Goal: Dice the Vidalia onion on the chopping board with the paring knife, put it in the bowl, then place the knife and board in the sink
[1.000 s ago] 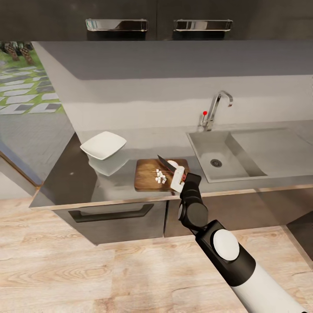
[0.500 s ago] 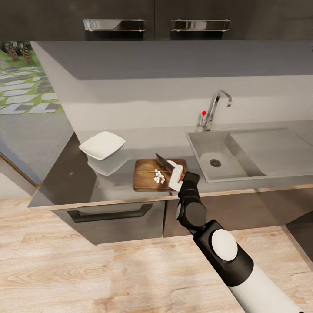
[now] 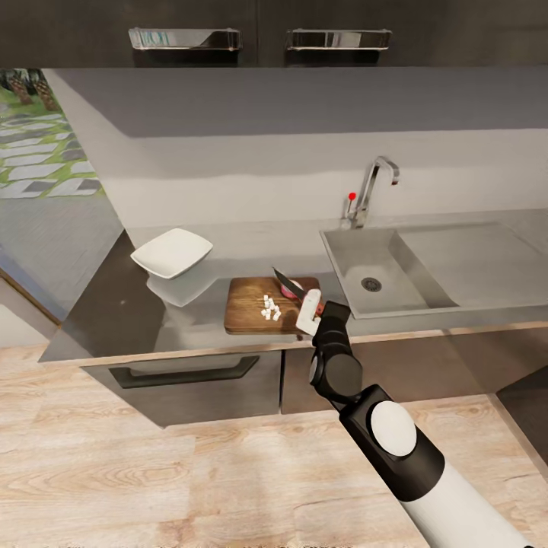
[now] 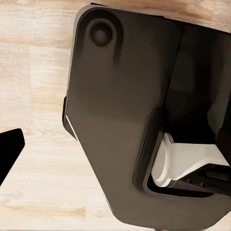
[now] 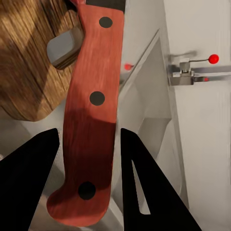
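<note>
1. On the countertop, the chopping board lies between the white bowl at far left and the sink at right, with the diced Vidalia onion a small white cluster on its middle.
2. Right gripper hovers at the board's right end, its fingers closed on the red handle of the paring knife, dark blade slanting up and away to the left over the board.
3. Left gripper's state cannot be told; its wrist camera faces dark robot casing above the wooden floor.
4. With an uncut piece of onion still under the blade, cutting it looks next, then moving the pieces to the bowl; the free arm is probably best for that, carrying or tipping the board level so no cubes spill, while the blade is kept clear.
5. Compared with a second ago, the whole picture has slid left and slightly up, a camera shift; knife, cubes and board keep the same arrangement.
</note>
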